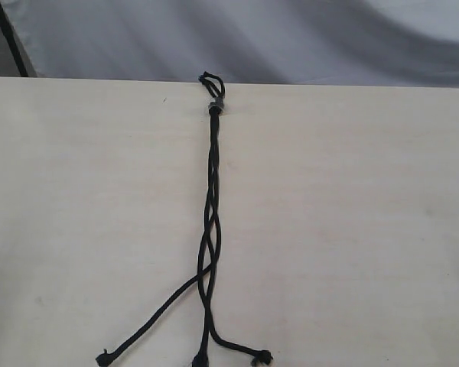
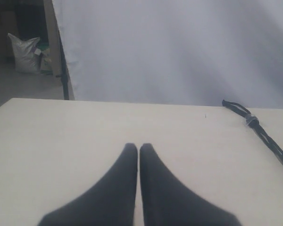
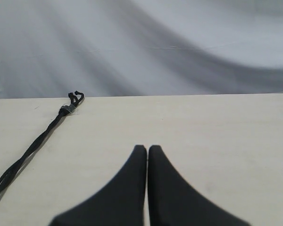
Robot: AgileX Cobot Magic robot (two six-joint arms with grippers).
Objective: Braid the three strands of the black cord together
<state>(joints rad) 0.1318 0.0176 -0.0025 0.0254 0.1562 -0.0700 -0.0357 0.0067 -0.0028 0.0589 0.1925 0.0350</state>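
Note:
The black cord lies lengthwise down the middle of the pale table, its grey band and little loop at the far edge. The three strands cross loosely over each other along the middle, then splay apart near the front, ending in knotted tips. The cord's upper part also shows in the left wrist view and the right wrist view. My left gripper and right gripper are both shut on nothing, each well to the side of the cord. Neither gripper appears in the exterior view.
A grey-white cloth backdrop hangs behind the table's far edge. A dark stand pole rises at the back left, and a grey sack sits on the floor beyond it.

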